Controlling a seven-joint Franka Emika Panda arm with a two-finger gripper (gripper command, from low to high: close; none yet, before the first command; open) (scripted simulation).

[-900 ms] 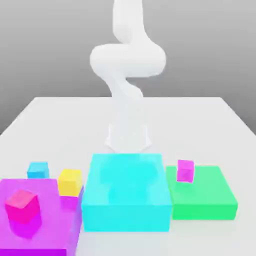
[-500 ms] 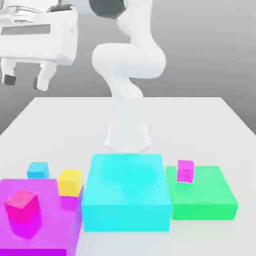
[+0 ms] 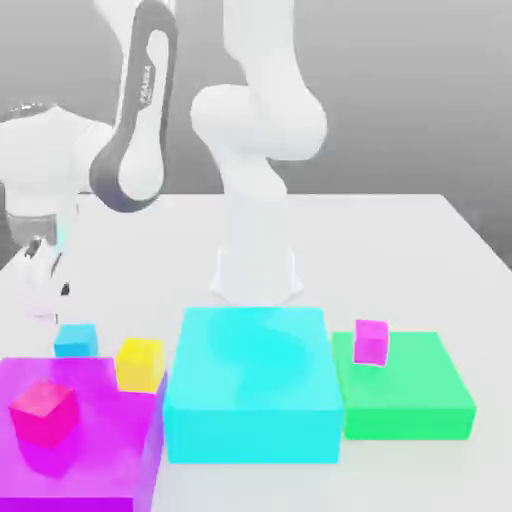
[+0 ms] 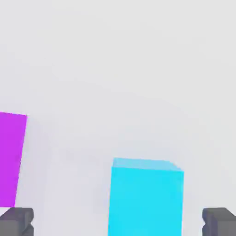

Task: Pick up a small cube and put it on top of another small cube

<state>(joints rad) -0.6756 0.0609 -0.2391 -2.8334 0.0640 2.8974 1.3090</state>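
Observation:
The small cube (image 3: pixel 76 339), plain light blue, rests on the white table at the exterior view's left, just behind the purple slab (image 3: pixel 90 450). A small yellow cube (image 3: pixel 139 364) sits on that slab's corner, close beside it. My gripper (image 3: pixel 45 278) hangs low at the far left, just above and slightly behind the small cube. In the hand view the small cube (image 4: pixel 145 196) lies in line between the two dark fingertips (image 4: pixel 16 221), which stand wide apart, so the gripper (image 4: pixel 118 223) is open and holds nothing.
A large cyan block (image 3: pixel 252 380) stands front centre, with the arm's base (image 3: pixel 256 270) behind it. A green slab (image 3: pixel 420 390) at the right carries a small magenta cube (image 3: pixel 371 341). A pink cube (image 3: pixel 43 410) sits on the purple slab (image 4: pixel 11 159).
The arm has swung from high at the upper left down to just above the table by the small cube. None of the cubes has moved.

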